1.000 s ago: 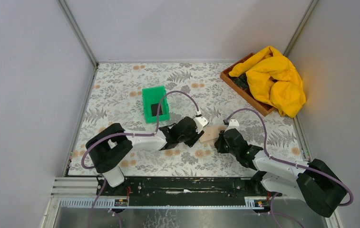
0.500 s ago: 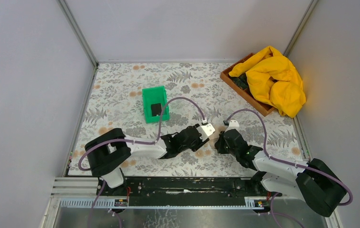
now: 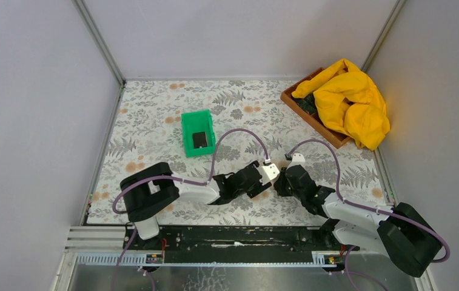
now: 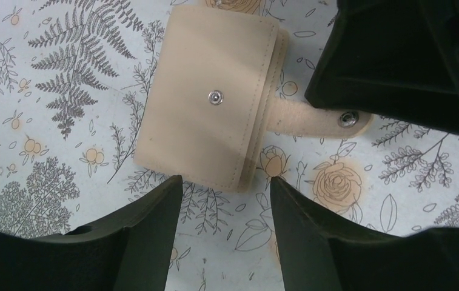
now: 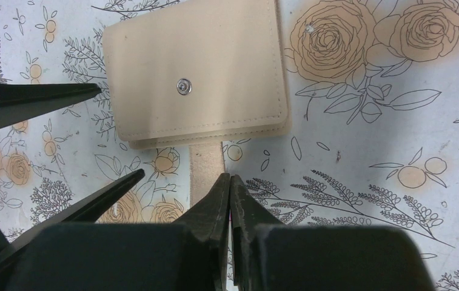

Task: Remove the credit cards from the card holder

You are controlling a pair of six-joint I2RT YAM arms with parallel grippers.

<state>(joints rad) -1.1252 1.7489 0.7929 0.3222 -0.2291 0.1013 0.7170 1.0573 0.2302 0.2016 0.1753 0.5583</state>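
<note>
The card holder (image 4: 208, 103) is a tan folded wallet lying flat on the floral table, its tab (image 4: 318, 118) unsnapped and stretched out. It also shows in the right wrist view (image 5: 196, 79). My left gripper (image 4: 225, 182) is open, its fingertips at the wallet's near edge, empty. My right gripper (image 5: 230, 179) is shut with nothing between its fingers, and its tips rest beside the tab (image 5: 205, 167). In the top view both grippers, left (image 3: 268, 180) and right (image 3: 284, 179), meet over the wallet and hide it. No cards show in the wallet.
A green bin (image 3: 197, 132) stands at the back left with a dark flat card-like rectangle (image 3: 200, 140) in it. A wooden tray (image 3: 311, 115) holding a yellow cloth (image 3: 351, 100) sits at the back right. Grey walls close in three sides.
My left arm has swung right and nearer, and its open gripper now covers the wallet in the top view. The right arm has stayed put.
</note>
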